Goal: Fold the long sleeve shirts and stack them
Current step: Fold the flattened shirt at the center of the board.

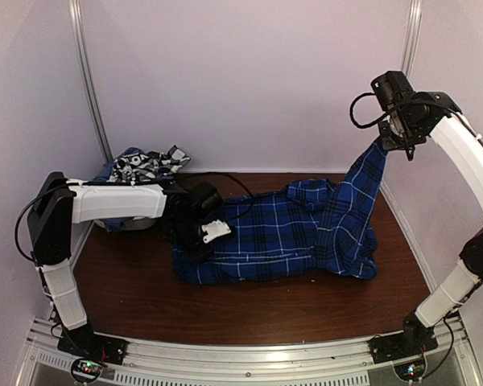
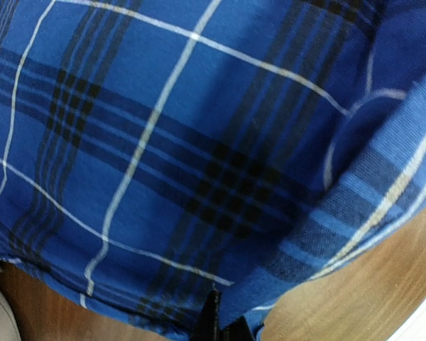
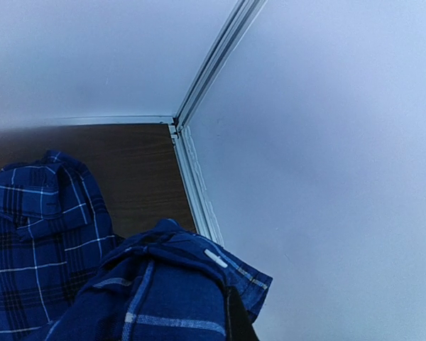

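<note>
A royal-blue plaid long sleeve shirt (image 1: 290, 233) lies spread across the middle of the brown table (image 1: 225, 305). My left gripper (image 1: 200, 241) is down at the shirt's left edge, shut on the cloth (image 2: 199, 177), which fills the left wrist view. My right gripper (image 1: 390, 138) is raised high at the right and is shut on the shirt's sleeve (image 1: 369, 177), which hangs stretched from it down to the table. The right wrist view shows the pinched cuff (image 3: 199, 270) with the shirt body (image 3: 35, 234) below.
More shirts lie bunched in the back left corner, a black-and-white plaid one (image 1: 149, 163) on top. White walls close in the table at the back and both sides. A metal rail (image 1: 241, 358) runs along the near edge.
</note>
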`<move>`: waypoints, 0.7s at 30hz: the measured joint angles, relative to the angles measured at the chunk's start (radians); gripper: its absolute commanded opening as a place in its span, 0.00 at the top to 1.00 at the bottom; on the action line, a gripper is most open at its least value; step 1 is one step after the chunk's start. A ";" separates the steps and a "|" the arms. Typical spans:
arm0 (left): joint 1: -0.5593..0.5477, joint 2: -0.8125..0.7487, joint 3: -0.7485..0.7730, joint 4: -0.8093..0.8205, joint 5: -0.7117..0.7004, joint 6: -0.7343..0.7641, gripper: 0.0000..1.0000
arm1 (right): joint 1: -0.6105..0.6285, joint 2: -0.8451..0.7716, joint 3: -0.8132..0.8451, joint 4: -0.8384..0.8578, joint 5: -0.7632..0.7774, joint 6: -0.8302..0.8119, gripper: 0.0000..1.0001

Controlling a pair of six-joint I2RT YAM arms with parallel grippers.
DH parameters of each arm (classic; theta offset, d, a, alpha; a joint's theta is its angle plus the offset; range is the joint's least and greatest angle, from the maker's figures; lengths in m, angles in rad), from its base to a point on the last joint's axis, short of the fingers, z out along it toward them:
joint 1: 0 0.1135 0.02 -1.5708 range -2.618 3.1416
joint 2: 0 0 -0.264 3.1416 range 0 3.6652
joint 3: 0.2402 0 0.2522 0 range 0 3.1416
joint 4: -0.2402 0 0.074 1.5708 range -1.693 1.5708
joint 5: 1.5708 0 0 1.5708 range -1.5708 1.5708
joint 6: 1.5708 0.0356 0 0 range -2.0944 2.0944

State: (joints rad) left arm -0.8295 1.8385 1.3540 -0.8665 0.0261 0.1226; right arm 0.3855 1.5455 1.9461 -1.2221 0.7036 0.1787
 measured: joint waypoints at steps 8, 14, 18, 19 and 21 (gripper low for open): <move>0.023 0.103 0.140 -0.028 -0.016 0.054 1.00 | 0.000 0.051 0.000 0.023 0.084 -0.019 1.00; 0.061 0.105 0.185 -0.056 -0.035 0.072 1.00 | -0.013 0.079 0.003 0.060 0.103 -0.044 1.00; 0.084 0.105 0.185 -0.068 -0.042 0.078 1.00 | -0.027 0.109 0.018 0.105 0.107 -0.069 1.00; 0.090 0.105 0.185 -0.071 -0.042 0.079 1.00 | -0.029 0.117 0.019 0.118 0.108 -0.076 1.00; 0.100 0.105 0.184 -0.071 -0.045 0.079 1.00 | -0.033 0.132 0.021 0.143 0.111 -0.091 1.00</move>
State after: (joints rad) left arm -0.7300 1.9438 1.5383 -0.9379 -0.0189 0.2016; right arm 0.3527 1.6779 1.9667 -1.0790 0.8143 0.0875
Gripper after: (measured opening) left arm 0.008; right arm 0.016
